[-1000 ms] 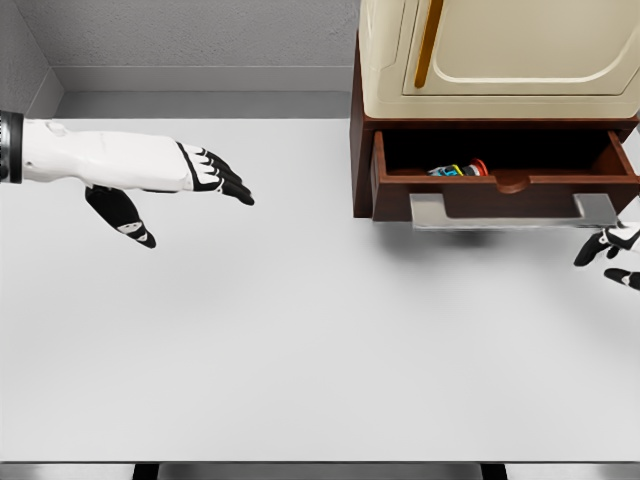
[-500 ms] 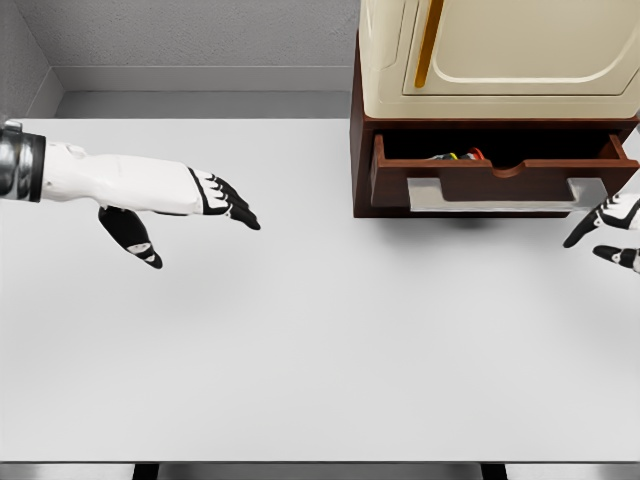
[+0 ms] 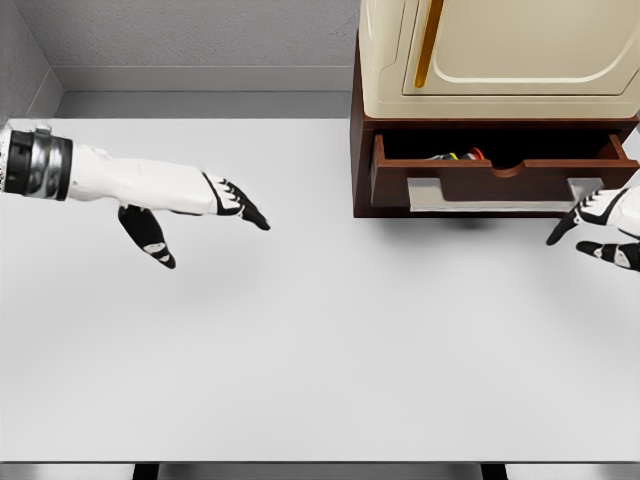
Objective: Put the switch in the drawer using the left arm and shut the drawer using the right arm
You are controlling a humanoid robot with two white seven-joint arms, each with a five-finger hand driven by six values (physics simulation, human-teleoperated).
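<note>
While ajar, the brown wooden drawer (image 3: 490, 180) carries a flat grey handle (image 3: 500, 195).

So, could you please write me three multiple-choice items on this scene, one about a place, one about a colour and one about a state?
1. Where is the switch?
A. On the table
B. Inside the drawer
C. In the left hand

2. What colour is the cabinet door above the drawer?
A. Cream
B. Blue
C. Black

3. What state is the drawer in?
A. Fully shut
B. Partly open
C. Removed and lying on the table

Answers:
1 B, its coloured parts show just over the drawer front.
2 A, the door is cream with an ochre handle.
3 B, the front stands out from the cabinet, with a dark gap behind it.

The left hand is open over the table; the right hand is near the drawer's right end.
</note>
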